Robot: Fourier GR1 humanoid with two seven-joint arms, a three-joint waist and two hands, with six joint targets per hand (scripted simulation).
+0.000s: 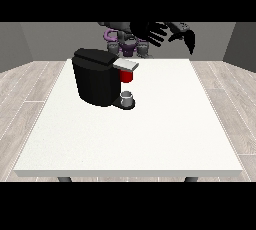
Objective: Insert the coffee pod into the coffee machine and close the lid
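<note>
Black coffee machine (96,76) at table (150,139) left-rear, red thing at the machine (127,76) under grey lid (127,64), grey thing (128,96) on base, a cup, hand at the view's left (151,32) raised with fingers spread wide, hand at the view's right (184,37) raised, fingers unclear

Coffee machine (96,76): no legible text, brand or number;
Red thing at the machine (127,76): unmarked;
Table (150,134): no label or sign

even, soft light on the white table (150,139); no visible shadow beside the black coffee machine (97,76).
</note>
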